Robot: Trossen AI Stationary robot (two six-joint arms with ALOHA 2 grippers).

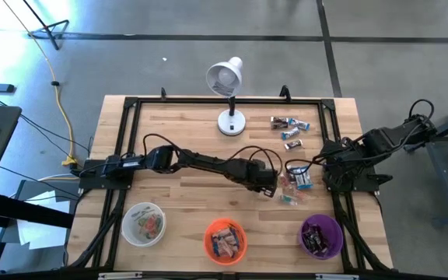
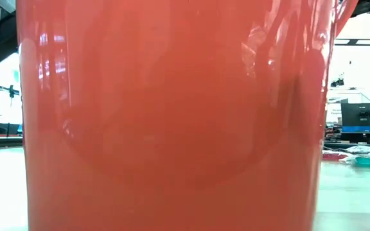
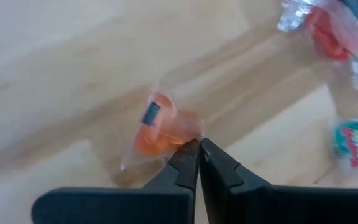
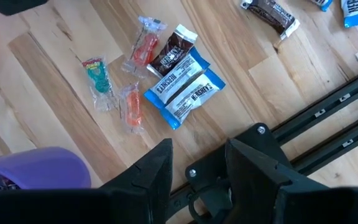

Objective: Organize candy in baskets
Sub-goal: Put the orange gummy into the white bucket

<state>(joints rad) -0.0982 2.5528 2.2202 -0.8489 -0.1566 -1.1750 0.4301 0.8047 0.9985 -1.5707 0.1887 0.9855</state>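
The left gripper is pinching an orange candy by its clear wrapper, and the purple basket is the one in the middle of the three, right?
Not quite. The left gripper is shut on the orange candy wrapper, but the high view shows the orange basket in the middle. The purple basket sits at the right end, the white basket at the left.

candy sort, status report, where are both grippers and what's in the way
Left gripper shut on orange candy mid-table. Right gripper open, waiting at the right edge above the loose candy pile. Nothing blocking the orange basket.
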